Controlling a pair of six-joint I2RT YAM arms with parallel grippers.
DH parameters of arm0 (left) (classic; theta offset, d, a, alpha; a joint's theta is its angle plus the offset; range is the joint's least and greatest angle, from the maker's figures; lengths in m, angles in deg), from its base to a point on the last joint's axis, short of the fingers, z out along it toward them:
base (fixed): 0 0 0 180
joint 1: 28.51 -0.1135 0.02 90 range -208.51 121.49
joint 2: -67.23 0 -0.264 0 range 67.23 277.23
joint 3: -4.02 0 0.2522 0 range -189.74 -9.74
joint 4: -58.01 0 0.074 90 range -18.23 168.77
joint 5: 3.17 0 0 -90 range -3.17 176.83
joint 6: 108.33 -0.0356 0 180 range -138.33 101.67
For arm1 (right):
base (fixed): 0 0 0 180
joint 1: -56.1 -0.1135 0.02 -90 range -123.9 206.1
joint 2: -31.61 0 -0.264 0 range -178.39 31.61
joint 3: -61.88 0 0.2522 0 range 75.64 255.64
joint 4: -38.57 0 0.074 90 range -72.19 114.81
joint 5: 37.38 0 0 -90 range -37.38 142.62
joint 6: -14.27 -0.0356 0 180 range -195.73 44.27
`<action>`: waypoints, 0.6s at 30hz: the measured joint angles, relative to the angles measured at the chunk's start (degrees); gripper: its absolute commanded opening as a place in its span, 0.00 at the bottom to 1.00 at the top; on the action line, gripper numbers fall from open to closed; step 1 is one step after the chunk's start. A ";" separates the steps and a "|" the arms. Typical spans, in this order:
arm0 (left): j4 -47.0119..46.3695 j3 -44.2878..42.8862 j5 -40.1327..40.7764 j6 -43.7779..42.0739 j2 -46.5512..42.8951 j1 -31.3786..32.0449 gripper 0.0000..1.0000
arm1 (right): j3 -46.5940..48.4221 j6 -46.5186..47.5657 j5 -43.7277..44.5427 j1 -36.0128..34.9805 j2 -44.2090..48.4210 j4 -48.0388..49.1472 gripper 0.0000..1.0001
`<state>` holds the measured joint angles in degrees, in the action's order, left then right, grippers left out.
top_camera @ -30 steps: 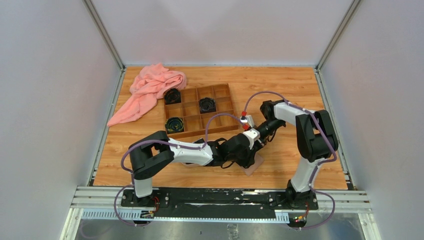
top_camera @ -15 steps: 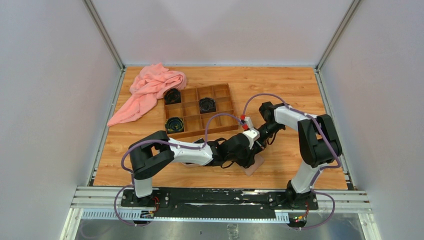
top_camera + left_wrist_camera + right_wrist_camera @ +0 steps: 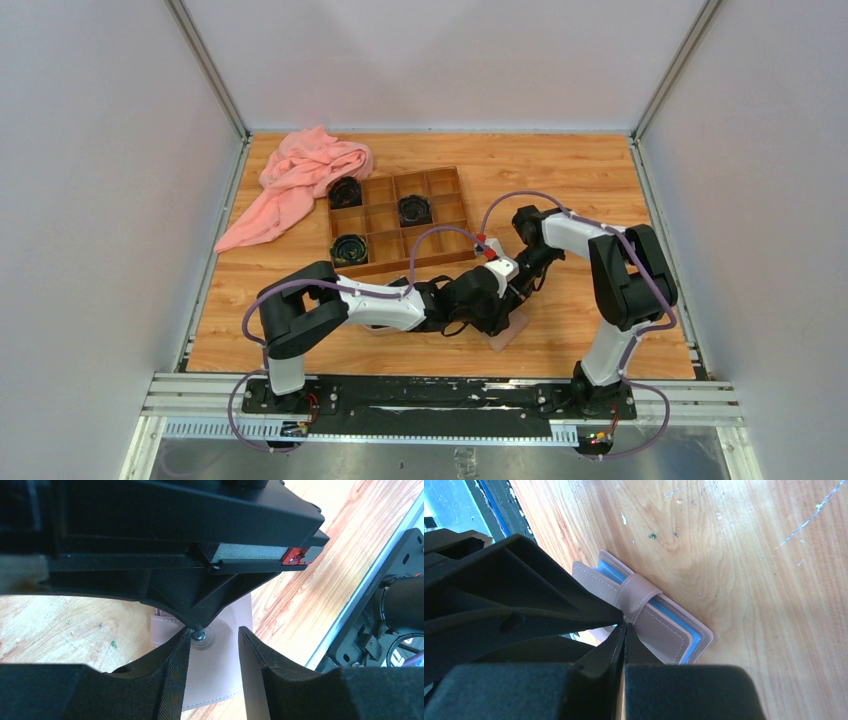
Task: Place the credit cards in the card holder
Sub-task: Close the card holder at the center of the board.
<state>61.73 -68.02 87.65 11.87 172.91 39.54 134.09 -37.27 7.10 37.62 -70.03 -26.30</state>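
The tan card holder (image 3: 220, 670) lies closed on the wooden table near the front edge, mostly hidden under both grippers in the top view (image 3: 508, 331). My left gripper (image 3: 215, 634) stands open just above it, one finger on each side of the snap button (image 3: 202, 636). My right gripper (image 3: 624, 623) is shut with nothing seen between its jaws, and its tips touch the holder at the strap (image 3: 639, 594) and snap. Blue inner edges (image 3: 691, 642) show along the holder's side. No credit cards are in view.
A brown wooden compartment box (image 3: 398, 222) with round black coiled items sits behind the grippers. A pink cloth (image 3: 300, 180) lies at the back left. The table's front edge and metal rail (image 3: 360, 595) run close beside the holder.
The right arm's wrist and elbow have shifted slightly left and lower. Both grippers stay at the card holder, and the left arm has not moved.
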 measured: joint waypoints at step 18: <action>-0.26 0.17 0.04 0.26 0.00 -0.07 0.44 | 2.54 1.55 -4.44 -0.07 -1.01 -5.57 0.02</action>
<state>61.47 -67.84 87.70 12.13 172.91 39.48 136.63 -35.72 2.66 37.56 -71.04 -31.87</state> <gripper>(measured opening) 0.438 0.019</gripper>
